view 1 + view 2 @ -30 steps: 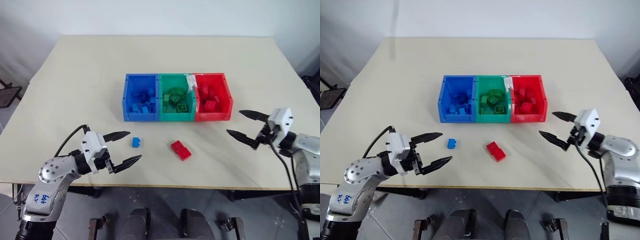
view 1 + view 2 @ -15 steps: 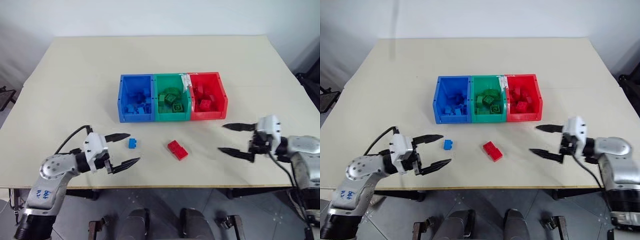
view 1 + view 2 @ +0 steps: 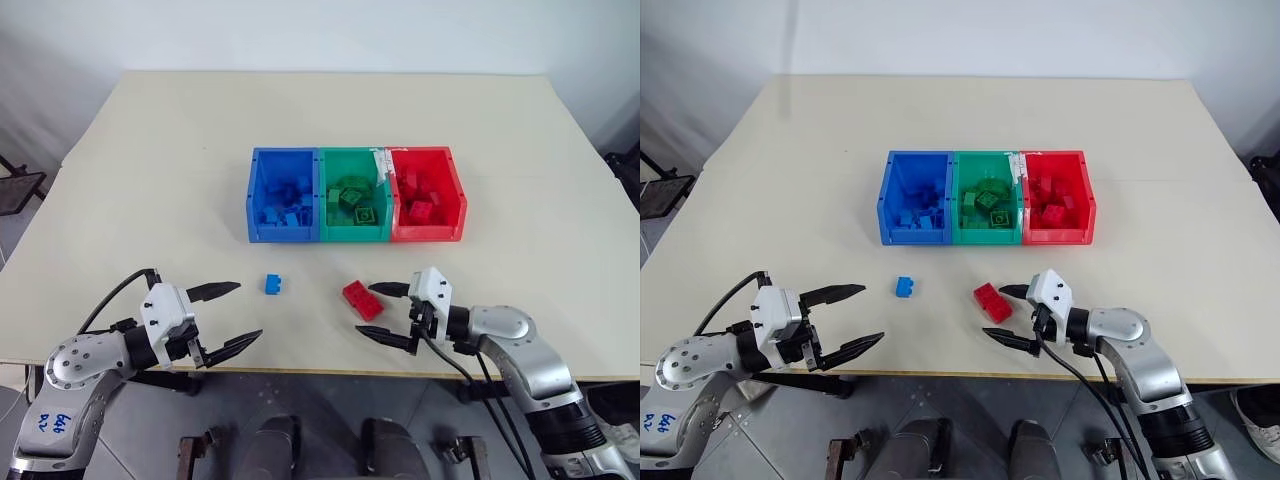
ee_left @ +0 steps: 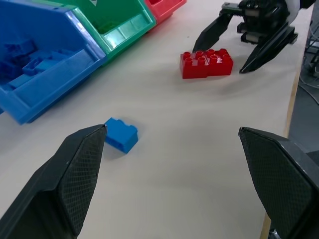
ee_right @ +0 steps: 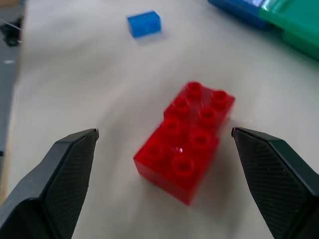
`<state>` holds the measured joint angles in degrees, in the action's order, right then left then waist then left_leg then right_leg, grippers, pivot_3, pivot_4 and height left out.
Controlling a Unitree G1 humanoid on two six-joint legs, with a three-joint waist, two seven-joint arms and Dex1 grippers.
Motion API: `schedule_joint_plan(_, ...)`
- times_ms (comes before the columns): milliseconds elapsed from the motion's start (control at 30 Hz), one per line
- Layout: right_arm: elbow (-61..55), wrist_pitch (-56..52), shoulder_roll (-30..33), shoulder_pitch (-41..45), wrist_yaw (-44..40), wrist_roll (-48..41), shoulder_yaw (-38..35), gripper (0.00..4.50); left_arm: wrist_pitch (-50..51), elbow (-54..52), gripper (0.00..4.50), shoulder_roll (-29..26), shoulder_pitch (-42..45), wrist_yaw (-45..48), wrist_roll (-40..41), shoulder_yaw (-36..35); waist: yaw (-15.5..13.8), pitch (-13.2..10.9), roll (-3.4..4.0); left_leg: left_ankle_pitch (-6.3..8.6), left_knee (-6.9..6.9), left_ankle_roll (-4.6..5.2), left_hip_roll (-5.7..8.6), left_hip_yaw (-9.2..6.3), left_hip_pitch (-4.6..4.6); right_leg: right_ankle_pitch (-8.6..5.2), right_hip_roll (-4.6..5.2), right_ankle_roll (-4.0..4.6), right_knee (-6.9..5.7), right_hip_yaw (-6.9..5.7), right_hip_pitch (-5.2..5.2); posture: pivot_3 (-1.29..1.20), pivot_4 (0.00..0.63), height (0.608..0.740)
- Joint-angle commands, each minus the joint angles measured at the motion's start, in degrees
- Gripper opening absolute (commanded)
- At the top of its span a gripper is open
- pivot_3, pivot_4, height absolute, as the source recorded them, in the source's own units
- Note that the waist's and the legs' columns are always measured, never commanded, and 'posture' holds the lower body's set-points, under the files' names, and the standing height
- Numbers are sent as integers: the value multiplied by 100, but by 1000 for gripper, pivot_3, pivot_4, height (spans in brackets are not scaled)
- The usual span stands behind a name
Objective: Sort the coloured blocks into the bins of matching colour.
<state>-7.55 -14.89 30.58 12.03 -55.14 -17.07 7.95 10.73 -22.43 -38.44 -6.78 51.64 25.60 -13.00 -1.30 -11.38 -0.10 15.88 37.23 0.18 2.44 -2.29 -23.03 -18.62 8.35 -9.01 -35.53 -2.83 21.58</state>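
Jaws spread wide and empty, the right gripper has swung in from the desk's right side to flank the red block, ready to grasp it for the red bin; left gripper idles agape.

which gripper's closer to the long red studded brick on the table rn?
Right. The right gripper sits open right beside the long red studded plastic brick, fingers pointing at it. The left gripper, also open, is well off to the other side, past the small blue brick.
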Motion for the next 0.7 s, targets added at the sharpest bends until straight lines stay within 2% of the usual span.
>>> schedule_joint_plan(33,-12,188,-75,-100,128,155,98,4479,17,-253,4500,-35,33,-21,143,-69,7,0,0,0,-1,0,-1,0,0,0,-1,0,0,0,0,0,150,740)
schedule_joint_plan(133,-4,178,-127,-135,220,234,154,3872,21,-219,4500,-39,118,1,141,-41,6,0,0,0,-2,0,-1,1,1,0,-2,0,-1,0,0,0,150,740)
schedule_joint_plan(300,-91,124,-127,-177,302,259,122,2180,9,-192,4500,-25,178,60,155,-10,7,1,-1,0,-1,0,-1,1,1,0,-3,0,-3,0,0,0,150,740)
schedule_joint_plan(333,-102,97,-86,-200,341,269,71,1993,4,-186,4500,-22,185,73,158,-5,7,1,-1,0,-1,0,-1,2,2,0,-3,0,-6,0,0,0,150,740)
schedule_joint_plan(467,-183,136,106,-397,277,209,-91,1991,-58,-108,4500,32,240,89,117,78,-12,0,-1,0,0,0,0,1,2,0,-3,0,-4,0,-1,0,150,740)
schedule_joint_plan(533,-236,194,65,-361,206,-91,-308,1991,-94,-81,4500,101,286,51,98,139,-15,2,-3,1,1,1,1,0,1,0,-2,0,-2,0,-3,0,150,740)
schedule_joint_plan(700,182,426,-156,332,301,-623,-996,1991,-79,-120,4500,359,461,-176,56,343,20,1,-3,-1,2,1,-3,3,2,1,-5,1,-3,1,-3,0,150,740)
